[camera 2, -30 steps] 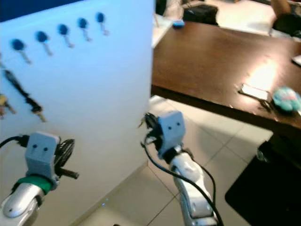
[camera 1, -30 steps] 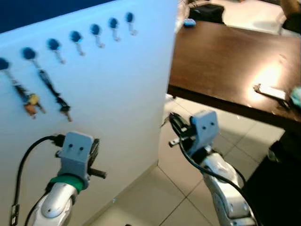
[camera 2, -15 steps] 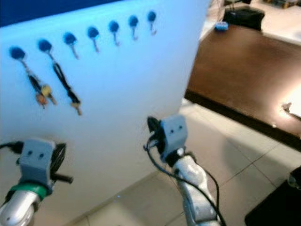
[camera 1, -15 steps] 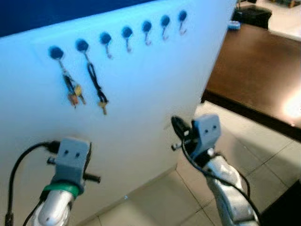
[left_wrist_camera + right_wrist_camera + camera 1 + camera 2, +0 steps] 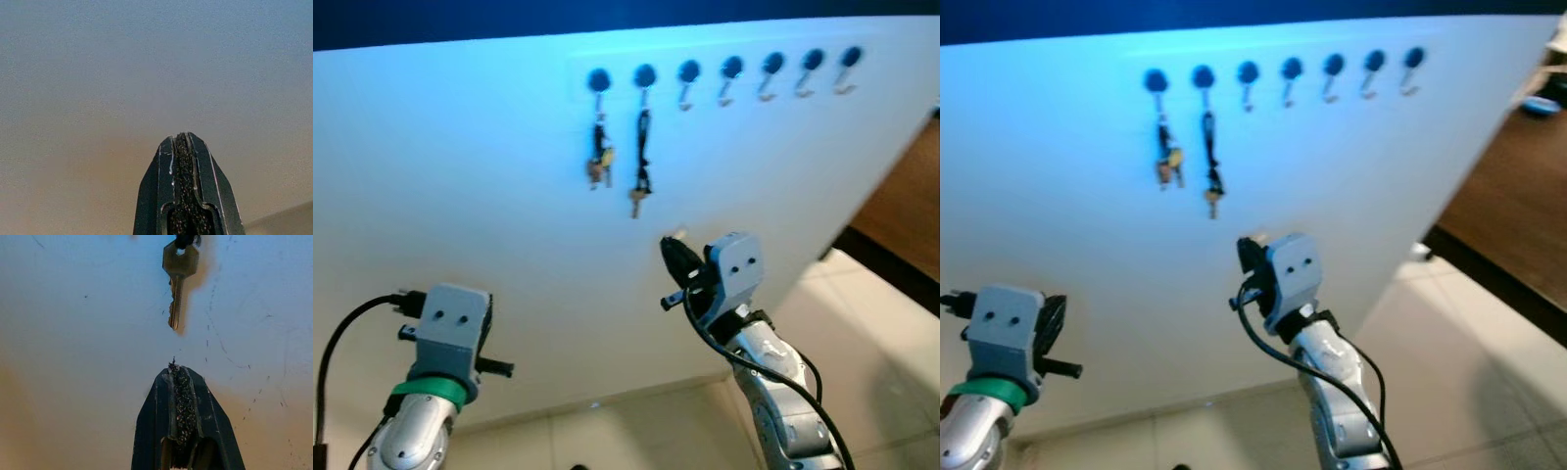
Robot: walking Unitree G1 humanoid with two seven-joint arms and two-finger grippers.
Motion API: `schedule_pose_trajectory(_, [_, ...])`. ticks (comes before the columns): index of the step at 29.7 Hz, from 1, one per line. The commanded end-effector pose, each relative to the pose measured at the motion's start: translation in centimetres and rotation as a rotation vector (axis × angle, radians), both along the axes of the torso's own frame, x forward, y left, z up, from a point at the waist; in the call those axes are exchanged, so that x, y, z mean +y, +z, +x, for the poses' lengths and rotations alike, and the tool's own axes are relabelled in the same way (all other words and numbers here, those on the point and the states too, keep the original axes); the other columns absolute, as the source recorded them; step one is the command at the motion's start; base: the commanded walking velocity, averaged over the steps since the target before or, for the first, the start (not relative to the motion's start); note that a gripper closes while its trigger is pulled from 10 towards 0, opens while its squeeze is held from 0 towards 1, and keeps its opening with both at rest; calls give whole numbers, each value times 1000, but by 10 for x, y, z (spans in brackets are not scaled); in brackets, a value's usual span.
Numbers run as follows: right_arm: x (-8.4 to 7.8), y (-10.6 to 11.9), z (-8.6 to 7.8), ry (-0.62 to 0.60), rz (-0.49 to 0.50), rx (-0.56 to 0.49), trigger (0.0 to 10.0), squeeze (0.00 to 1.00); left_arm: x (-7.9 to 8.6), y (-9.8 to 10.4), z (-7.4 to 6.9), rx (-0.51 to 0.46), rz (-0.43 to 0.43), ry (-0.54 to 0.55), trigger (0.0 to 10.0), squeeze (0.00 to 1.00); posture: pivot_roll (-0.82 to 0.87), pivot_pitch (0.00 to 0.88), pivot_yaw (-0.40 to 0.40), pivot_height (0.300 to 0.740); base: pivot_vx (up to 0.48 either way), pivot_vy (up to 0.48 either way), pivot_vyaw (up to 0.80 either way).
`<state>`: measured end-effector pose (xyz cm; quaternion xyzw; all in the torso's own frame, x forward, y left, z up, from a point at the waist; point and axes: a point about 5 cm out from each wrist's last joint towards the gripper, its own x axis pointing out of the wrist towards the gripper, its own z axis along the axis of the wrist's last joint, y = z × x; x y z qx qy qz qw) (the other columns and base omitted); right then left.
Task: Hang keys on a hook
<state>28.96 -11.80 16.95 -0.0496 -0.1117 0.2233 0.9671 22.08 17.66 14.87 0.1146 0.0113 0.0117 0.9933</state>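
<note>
A white board [image 5: 489, 215] carries a row of blue hooks [image 5: 731, 67]. On the first hook hangs a bunch of keys [image 5: 599, 166]. From the second hook a black strap holds a single key [image 5: 634, 202] [image 5: 177, 269]. The other hooks are bare. My right gripper [image 5: 179, 371] is raised close to the board, just below that single key, shut with nothing between its fingers; it also shows in the eye view [image 5: 674, 253]. My left gripper [image 5: 182, 141] is shut and points at the bare board lower left.
A dark brown table [image 5: 913, 201] juts out at the far right past the board's edge. Pale floor tiles [image 5: 871, 323] lie below it. A dark blue wall [image 5: 460, 20] runs above the board.
The camera has swung left, so the board now faces me squarely and the table has slid almost out of view. Both arms stay raised before the board, the right one near the single key.
</note>
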Motion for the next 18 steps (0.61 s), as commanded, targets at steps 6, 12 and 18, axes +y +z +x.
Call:
schedule_pose_trajectory(6, [0, -4, -2, -3, 10, 18, 10000, 0, -4, -1, 1, 14, -4, -14, 10000, 0, -77, 46, 69, 740, 0, 0, 775])
schedule_pose_trajectory(12, [1, -4, -2, 0, 18, 21, 10000, 0, -7, 0, 1, 18, -3, -30, 10000, 0, -75, 49, 68, 740, 0, 0, 536])
schedule_pose_trajectory(18, [1, -2, -2, 2, 39, 18, 10000, 0, -10, 2, 3, 8, -11, -39, 10000, 0, -74, 51, 69, 740, 0, 0, 0])
